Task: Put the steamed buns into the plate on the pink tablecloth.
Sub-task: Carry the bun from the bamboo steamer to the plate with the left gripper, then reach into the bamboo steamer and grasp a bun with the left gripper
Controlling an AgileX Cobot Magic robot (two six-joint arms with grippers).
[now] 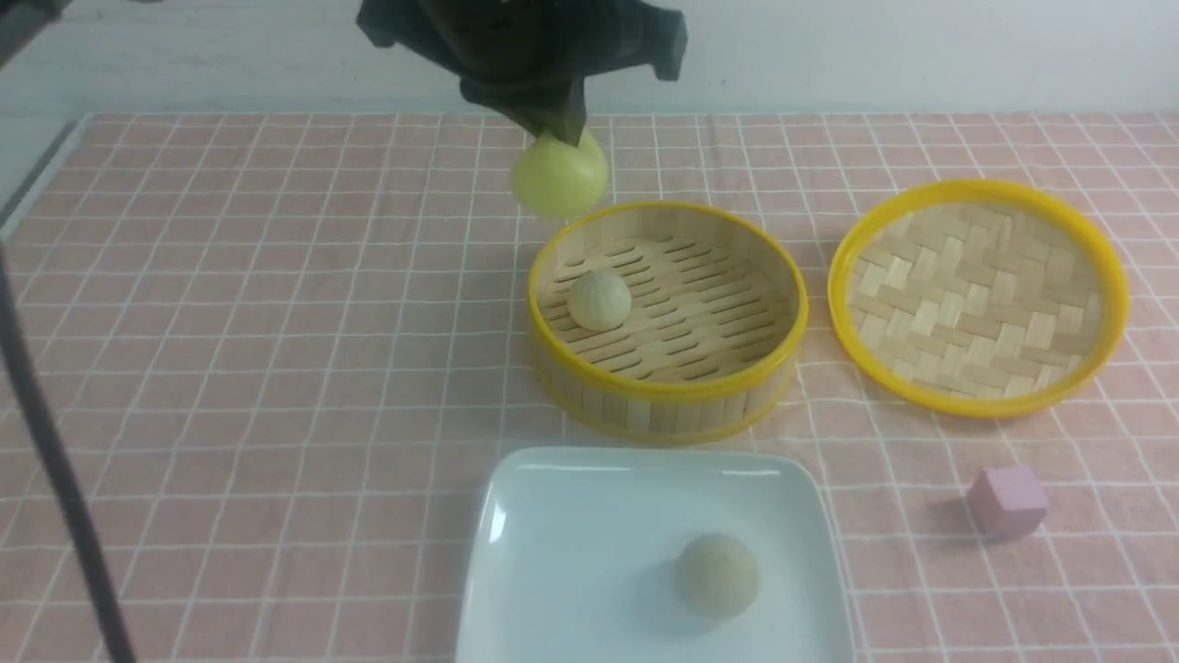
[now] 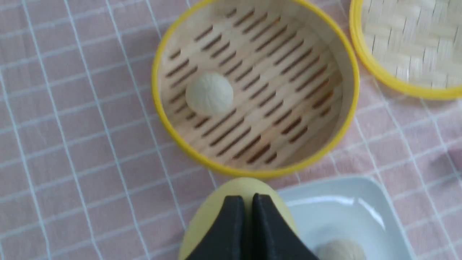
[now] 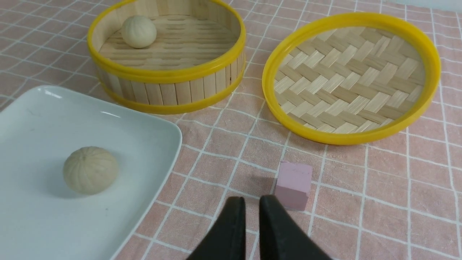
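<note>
High above the pink tablecloth (image 1: 276, 322), my left gripper (image 1: 562, 129) is shut on a yellowish steamed bun (image 1: 559, 175), pinching its top just behind the steamer's back left rim. In the left wrist view the black fingers (image 2: 231, 224) lie close together over that bun (image 2: 238, 187). A pale bun (image 1: 717, 575) rests inside the white square plate (image 1: 516, 479) at the near edge. Another pale bun (image 1: 599, 299) lies in the bamboo steamer (image 1: 663, 396). My right gripper (image 3: 252, 200) hovers well above the table near the pink cube, its fingers slightly apart with nothing between them; it is outside the front view.
The woven steamer lid (image 1: 976, 295) lies upside down to the right of the steamer. A small pink cube (image 1: 1007, 500) sits on the cloth right of the plate. A dark cable (image 1: 55, 460) crosses the left side of the front view.
</note>
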